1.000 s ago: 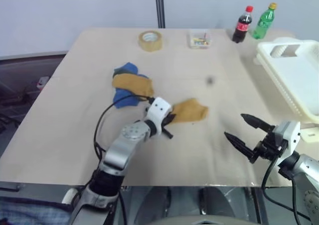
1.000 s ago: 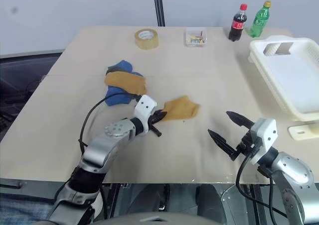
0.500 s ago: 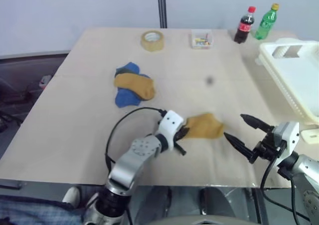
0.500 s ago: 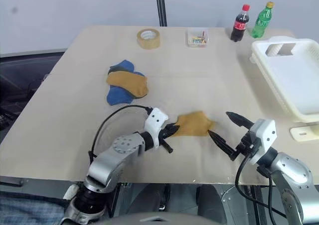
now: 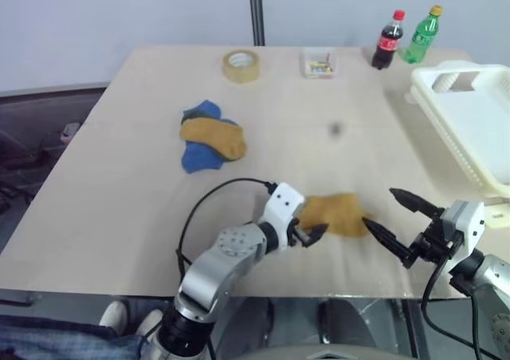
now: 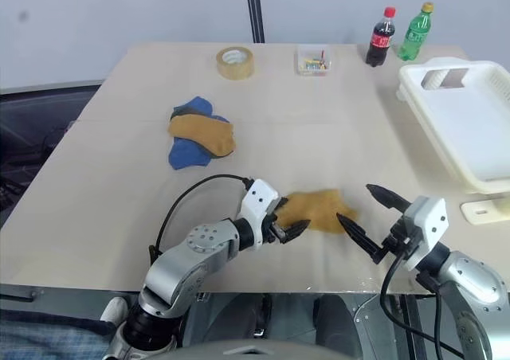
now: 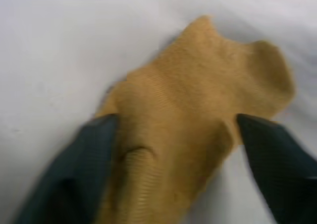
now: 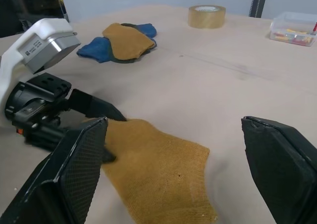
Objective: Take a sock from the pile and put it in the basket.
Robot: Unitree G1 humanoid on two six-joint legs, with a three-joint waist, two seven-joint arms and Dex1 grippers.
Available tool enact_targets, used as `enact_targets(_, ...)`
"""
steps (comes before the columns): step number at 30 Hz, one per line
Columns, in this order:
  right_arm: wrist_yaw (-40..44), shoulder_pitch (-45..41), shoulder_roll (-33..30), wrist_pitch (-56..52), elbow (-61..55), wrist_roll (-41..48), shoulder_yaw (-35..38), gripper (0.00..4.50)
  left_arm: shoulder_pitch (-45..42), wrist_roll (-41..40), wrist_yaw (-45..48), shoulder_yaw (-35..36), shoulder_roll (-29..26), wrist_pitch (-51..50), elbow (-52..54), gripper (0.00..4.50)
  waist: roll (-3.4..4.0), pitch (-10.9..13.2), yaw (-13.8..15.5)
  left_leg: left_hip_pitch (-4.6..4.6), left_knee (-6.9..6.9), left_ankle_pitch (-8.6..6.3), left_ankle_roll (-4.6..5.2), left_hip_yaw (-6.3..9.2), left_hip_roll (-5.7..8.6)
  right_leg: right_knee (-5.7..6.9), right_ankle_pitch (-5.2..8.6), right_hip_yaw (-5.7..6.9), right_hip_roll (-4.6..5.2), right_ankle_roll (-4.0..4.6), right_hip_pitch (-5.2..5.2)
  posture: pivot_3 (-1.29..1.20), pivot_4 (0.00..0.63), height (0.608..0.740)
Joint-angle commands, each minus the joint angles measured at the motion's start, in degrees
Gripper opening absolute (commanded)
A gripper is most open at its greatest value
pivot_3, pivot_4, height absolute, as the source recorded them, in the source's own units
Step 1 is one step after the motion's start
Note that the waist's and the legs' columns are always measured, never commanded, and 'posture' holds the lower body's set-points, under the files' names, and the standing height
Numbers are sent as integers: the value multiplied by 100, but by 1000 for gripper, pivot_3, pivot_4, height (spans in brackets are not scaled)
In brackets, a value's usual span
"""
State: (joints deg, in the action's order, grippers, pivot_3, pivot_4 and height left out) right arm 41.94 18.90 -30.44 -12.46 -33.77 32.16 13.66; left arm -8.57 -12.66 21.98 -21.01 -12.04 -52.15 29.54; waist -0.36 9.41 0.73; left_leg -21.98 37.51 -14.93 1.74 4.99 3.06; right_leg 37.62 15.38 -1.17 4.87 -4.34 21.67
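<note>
Since a second ago my left tool (image 6: 288, 231) has dragged the mustard sock (image 6: 317, 209) away from the pile (image 6: 198, 135), toward the near edge of the worktop (image 6: 103, 177), and its fingers, then pinched on the cloth, now stand apart. From the left wrist I see one finger (image 7: 74, 169) on each side of the sock's near end, the fabric lying slack and creased between them. My right tool (image 6: 366, 221) sits where it was, fingers spread wide, one tip just beside the sock's far edge; I cannot tell if it touches. What is left of the pile, a mustard sock over blue ones, lies well back on the worktop. The basket (image 6: 470, 121) stands at the right edge, well apart from the sock.
</note>
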Motion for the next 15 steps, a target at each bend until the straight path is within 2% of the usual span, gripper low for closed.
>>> enact_targets(1,-15,-149,-58,24,-133,95,91,4500,133,-120,-15,205,-126,-190,175,4478,0,0,-4,0,0,0,0,0,-1,0,0,0,-2,0,0,0,150,740)
enact_targets(7,57,-295,-90,-16,-38,107,53,4500,243,-97,57,330,-635,-119,464,4478,0,0,0,-1,-3,0,0,0,-3,-3,0,-1,-3,1,1,0,150,740)
enact_targets(15,70,-482,-83,-73,29,98,-36,4500,387,-370,105,573,-760,-259,894,4478,0,1,7,-4,-5,0,0,0,-2,-6,0,0,0,1,3,0,150,740)
